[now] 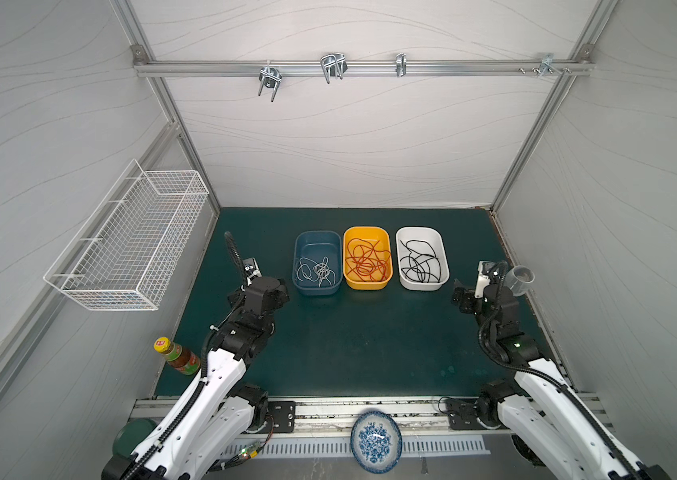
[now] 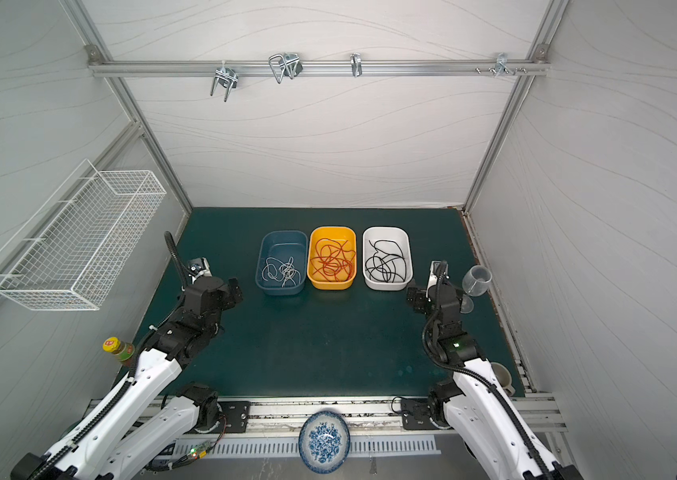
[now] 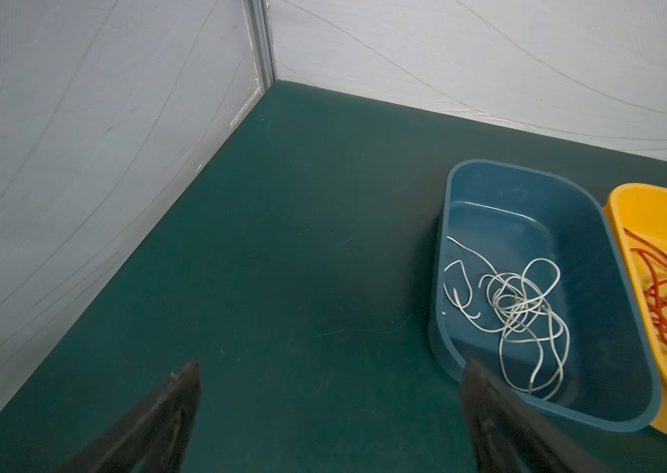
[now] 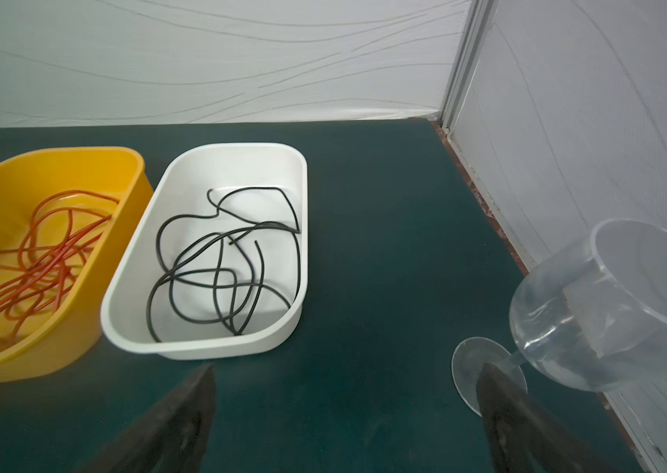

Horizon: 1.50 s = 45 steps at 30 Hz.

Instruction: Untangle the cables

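Green mat point(image 1: 349, 353), white walls point(image 1: 349, 145) — cables point(image 1: 363, 266) in bins point(image 1: 368, 285); left end effector point(image 3: 330, 363) and right end effector point(image 4: 348, 365) gape, empty.

The blue bin point(image 1: 318, 249), yellow bin point(image 1: 365, 284) and white bin point(image 1: 422, 286) sit in a row at the back, too close for a gripper to pass between. The mat point(image 1: 361, 345) in front is bare and wide. A glass point(image 1: 521, 276) stands near the right wall point(image 1: 619, 249), just beside the right gripper point(image 4: 348, 368). A bottle point(image 1: 181, 357) stands by the left arm point(image 1: 220, 374)
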{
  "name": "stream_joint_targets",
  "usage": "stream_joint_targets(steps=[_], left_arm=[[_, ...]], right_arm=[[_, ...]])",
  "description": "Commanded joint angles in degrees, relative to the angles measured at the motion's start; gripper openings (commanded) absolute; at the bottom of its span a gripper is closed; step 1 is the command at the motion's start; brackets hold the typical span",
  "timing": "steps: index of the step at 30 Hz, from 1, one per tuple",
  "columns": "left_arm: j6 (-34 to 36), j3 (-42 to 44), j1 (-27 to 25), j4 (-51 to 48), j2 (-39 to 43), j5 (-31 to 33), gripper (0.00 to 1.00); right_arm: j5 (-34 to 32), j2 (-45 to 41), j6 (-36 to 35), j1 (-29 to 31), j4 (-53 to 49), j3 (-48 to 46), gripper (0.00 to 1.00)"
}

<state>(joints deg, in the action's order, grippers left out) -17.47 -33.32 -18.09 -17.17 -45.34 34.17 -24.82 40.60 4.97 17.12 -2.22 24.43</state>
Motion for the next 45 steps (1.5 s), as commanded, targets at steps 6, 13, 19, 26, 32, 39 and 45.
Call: stream_joint_targets(steps=[6,13,19,26,32,39,45], left_arm=[[2.62,1.63,1.31,11.72,-5.46,2.45,1.0],[0.9,3.5,6.11,16.68,-8.35,0.54,1.0],[2.91,5.61,8.36,21.63,-8.34,-0.7,1.0],[1.91,6.86,10.87,25.69,-11.43,-3.76,1.0],[2.87,7.85,12.35,28.91,-13.41,-5.07,1.0],[2.73,9.19,13.1,31.53,-14.42,-5.51,1.0],[3.72,10.55,14.01,35.08,-15.22,-5.79,1.0]], right_arm=[[-2.58,15.25,-1.68,-1.69,25.19,-3.55,0.99],[3.08,27.88,-3.46,-3.46,40.7,-5.89,0.99],[3.49,35.08,-5.83,-4.27,47.05,-5.27,0.99],[4.86,42.32,-6.53,-5.2,53.92,-5.28,0.99],[9.04,46.62,-5.14,-7.65,59.09,-6.32,0.99],[14.72,48.67,-5.41,-9.45,58.03,-4.76,0.99],[15.58,49.15,-5.21,-9.78,51.52,-1.11,0.99]])
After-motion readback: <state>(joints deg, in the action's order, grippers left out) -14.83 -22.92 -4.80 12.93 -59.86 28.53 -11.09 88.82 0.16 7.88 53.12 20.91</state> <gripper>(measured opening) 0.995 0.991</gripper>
